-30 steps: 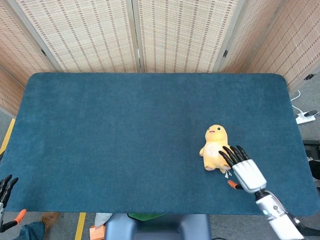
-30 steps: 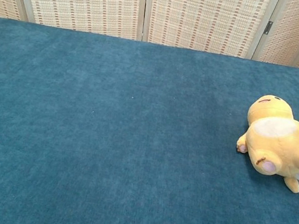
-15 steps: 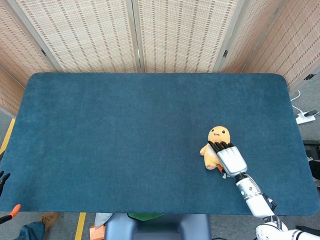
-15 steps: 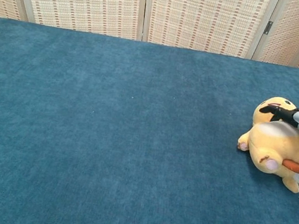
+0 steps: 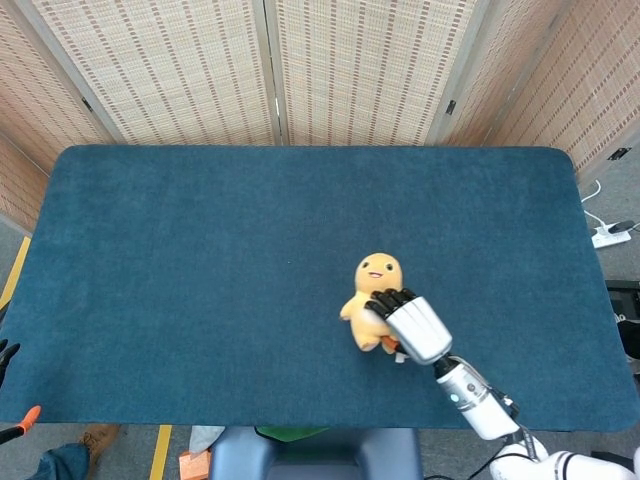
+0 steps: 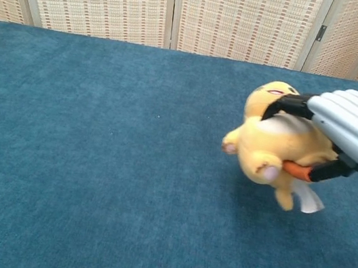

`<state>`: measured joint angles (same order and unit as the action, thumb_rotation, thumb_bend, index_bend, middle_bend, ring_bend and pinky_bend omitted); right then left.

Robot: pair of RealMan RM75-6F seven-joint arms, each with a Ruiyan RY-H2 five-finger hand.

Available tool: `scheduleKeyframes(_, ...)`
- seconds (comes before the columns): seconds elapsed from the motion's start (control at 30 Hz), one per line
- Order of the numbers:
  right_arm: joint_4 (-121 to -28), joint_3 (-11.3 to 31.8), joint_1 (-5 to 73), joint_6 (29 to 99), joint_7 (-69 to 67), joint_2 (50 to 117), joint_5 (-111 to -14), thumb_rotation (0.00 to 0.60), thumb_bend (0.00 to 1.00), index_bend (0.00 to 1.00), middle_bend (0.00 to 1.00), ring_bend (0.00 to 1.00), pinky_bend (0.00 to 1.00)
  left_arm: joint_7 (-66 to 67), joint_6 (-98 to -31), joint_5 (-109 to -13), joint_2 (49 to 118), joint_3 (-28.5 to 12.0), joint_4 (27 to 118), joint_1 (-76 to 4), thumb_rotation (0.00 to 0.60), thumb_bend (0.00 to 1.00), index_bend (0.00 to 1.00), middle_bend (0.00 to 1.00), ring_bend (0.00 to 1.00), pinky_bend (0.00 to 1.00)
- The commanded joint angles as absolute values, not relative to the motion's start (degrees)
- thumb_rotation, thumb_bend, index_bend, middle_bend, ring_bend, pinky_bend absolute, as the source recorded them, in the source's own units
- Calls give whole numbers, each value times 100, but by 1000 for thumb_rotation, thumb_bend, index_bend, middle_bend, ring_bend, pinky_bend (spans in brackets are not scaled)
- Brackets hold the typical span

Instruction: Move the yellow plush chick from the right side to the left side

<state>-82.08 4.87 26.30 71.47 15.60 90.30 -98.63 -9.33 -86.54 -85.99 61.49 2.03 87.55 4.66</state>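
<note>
The yellow plush chick (image 5: pixel 370 295) is held off the blue table (image 5: pixel 200 250), a little right of the middle. My right hand (image 5: pixel 412 327) grips its body from the right, fingers over the belly. In the chest view the chick (image 6: pixel 266 145) hangs above the cloth with its head pointing away, a white tag trailing below, and the right hand (image 6: pixel 347 135) wraps it, thumb beneath. Only the fingertips of my left hand (image 5: pixel 8 355) show, at the head view's left edge, at the table's near left corner, holding nothing.
Woven folding screens (image 5: pixel 270 70) stand behind the table's far edge. A white power strip (image 5: pixel 610 236) lies on the floor to the right. My left hand's orange fingertip shows at the near left corner.
My right hand closed on the chick, lifted it and carried it left from the right side toward the middle. The left hand dropped further out of view.
</note>
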Motion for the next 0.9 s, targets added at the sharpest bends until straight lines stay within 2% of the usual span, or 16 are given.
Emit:
scheduleKeyframes(0.03, -8349, 440, 3016, 7028, 1592, 9558, -10161, 600, 606, 706, 778, 767, 991, -1000, -8624, -8587, 6126, 206, 8738, 453, 600, 272, 0, 0, 0, 174)
scheduleKeyframes(0.13, -8180, 487, 3258, 6710, 1762, 10039, -10105, 600, 592, 706, 758, 751, 985, -1117, -8598, -8562, 6103, 203, 8706, 450, 600, 273, 0, 0, 0, 174)
scheduleKeyframes(0.27, -8041, 522, 3362, 6578, 1780, 10263, -10044, 600, 580, 706, 737, 735, 974, -1176, -8590, -8560, 6093, 207, 8687, 450, 600, 272, 0, 0, 0, 175)
scheduleKeyframes(0.33, -7766, 593, 3527, 6411, 1718, 10628, -9956, 600, 557, 704, 694, 705, 950, -1271, -8602, -8557, 6082, 206, 8654, 460, 600, 273, 0, 0, 0, 175)
scheduleKeyframes(0.37, -7428, 652, 3704, 6192, 1523, 11043, -9846, 600, 543, 691, 663, 680, 924, -1364, -8623, -8551, 6059, 200, 8644, 472, 600, 274, 0, 0, 0, 175)
scheduleKeyframes(0.43, -7127, 677, 3772, 5953, 1513, 11287, -9621, 600, 475, 574, 536, 570, 778, -1438, -8627, -8554, 6046, 206, 8609, 480, 600, 273, 0, 0, 0, 176)
scheduleKeyframes(0.47, -7134, 659, 3813, 5657, 1584, 11282, -9421, 600, 408, 397, 413, 453, 639, -1473, -8632, -8555, 6044, 208, 8590, 485, 600, 273, 0, 0, 0, 175)
scheduleKeyframes(0.5, -7223, 642, 3870, 5383, 1630, 11206, -9279, 600, 327, 209, 257, 293, 455, -1488, -8632, -8558, 6045, 211, 8575, 487, 600, 274, 0, 0, 0, 175)
scheduleKeyframes(0.53, -7358, 633, 3939, 5120, 1636, 11092, -9152, 600, 245, 63, 120, 143, 254, -1497, -8634, -8562, 6047, 213, 8564, 489, 600, 274, 0, 0, 0, 175)
scheduleKeyframes(0.57, -7518, 651, 4006, 4972, 1553, 10973, -9077, 600, 180, 3, 42, 53, 123, -1505, -8638, -8568, 6054, 214, 8550, 490, 600, 274, 0, 0, 0, 175)
scheduleKeyframes(0.6, -7593, 660, 4017, 4981, 1453, 10927, -9060, 600, 117, 0, 2, 3, 21, -1505, -8640, -8575, 6060, 218, 8542, 490, 600, 274, 0, 0, 0, 175)
scheduleKeyframes(0.7, -7825, 583, 3978, 5173, 994, 10736, -9137, 600, 24, 0, 0, 0, 0, -1481, -8659, -8605, 6078, 232, 8529, 498, 600, 275, 0, 0, 0, 175)
scheduleKeyframes(0.9, -8733, 239, 3730, 5895, 304, 9726, -9618, 600, 9, 0, 0, 0, 0, -1333, -8754, -8743, 6165, 264, 8520, 506, 600, 274, 0, 0, 0, 176)
